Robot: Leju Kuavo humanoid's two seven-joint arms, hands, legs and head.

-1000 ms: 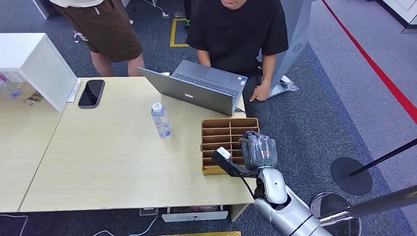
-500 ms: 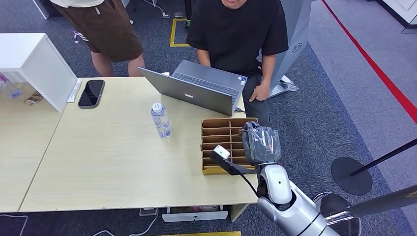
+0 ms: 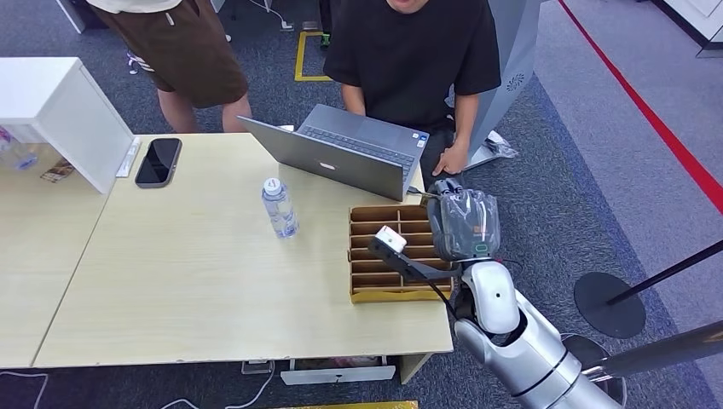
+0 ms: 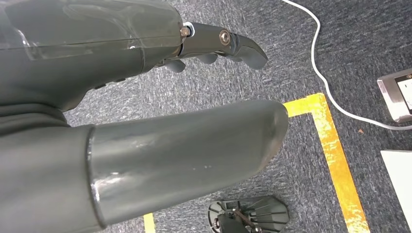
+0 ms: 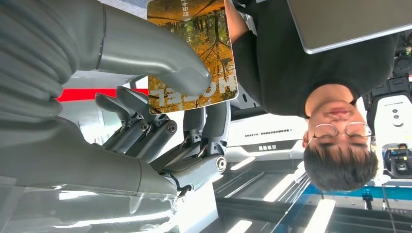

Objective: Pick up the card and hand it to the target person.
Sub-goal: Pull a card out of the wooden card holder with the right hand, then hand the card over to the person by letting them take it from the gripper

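One card being pinched by right hand thumb; thin grip risking slippage before person ahead is taking it.

A grey laptop is sitting open on the pale wooden counter, a clear water bottle standing upright near it. A black phone is lying beside a white box (at the counter's far corner).
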